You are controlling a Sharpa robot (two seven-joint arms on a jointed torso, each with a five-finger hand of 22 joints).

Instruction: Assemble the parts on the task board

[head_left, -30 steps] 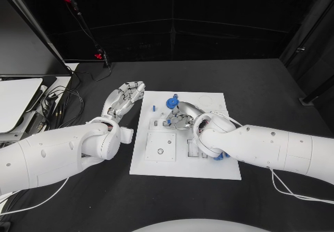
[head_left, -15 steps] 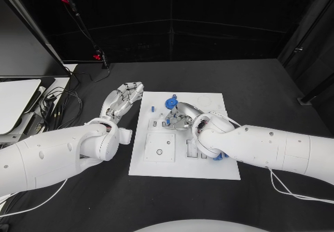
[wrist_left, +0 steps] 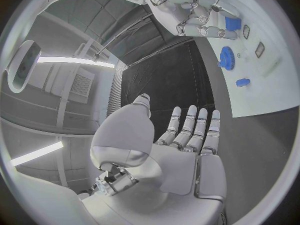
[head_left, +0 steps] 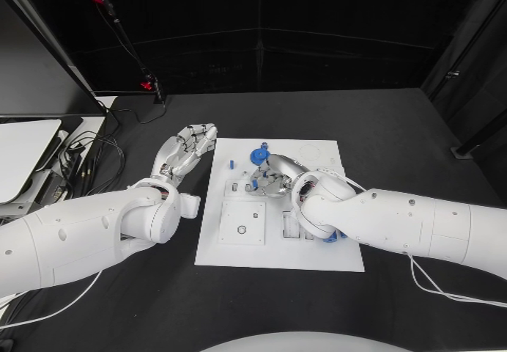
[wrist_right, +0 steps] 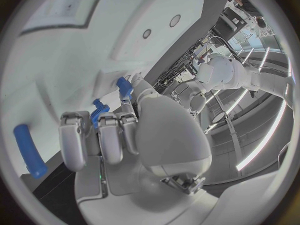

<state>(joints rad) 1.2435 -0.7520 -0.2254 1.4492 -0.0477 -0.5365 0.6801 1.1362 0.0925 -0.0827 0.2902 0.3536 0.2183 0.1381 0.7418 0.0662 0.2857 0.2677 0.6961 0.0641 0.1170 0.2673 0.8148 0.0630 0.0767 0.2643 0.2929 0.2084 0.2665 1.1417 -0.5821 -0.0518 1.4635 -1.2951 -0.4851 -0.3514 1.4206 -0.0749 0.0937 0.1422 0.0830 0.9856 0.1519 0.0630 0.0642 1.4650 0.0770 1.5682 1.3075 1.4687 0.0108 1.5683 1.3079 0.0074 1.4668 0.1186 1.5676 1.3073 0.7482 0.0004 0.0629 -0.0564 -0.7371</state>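
Observation:
The white task board (head_left: 277, 242) lies mid-table. My right hand (head_left: 272, 177) hovers over its far half with fingers curled, and a small blue part (wrist_right: 125, 87) sits pinched at its fingertips (wrist_left: 232, 23). Just beyond that hand a blue gear (head_left: 258, 155) stands on the board (wrist_left: 226, 58). A small blue peg (head_left: 231, 163) lies near the board's left edge (wrist_left: 243, 82). A blue rod (wrist_right: 30, 151) lies on the board by my right forearm (head_left: 336, 236). My left hand (head_left: 188, 150) rests flat and open off the board's left side, holding nothing (wrist_left: 187, 140).
Rectangular recesses (head_left: 243, 220) are cut into the board's near half. Cables (head_left: 100, 150) and a white tablet-like object (head_left: 21, 154) lie at the table's left side. Bare black table (head_left: 412, 139) stretches right of the board.
My right hand has edged a little toward the gear with its fingers still curled. The left hand keeps its place.

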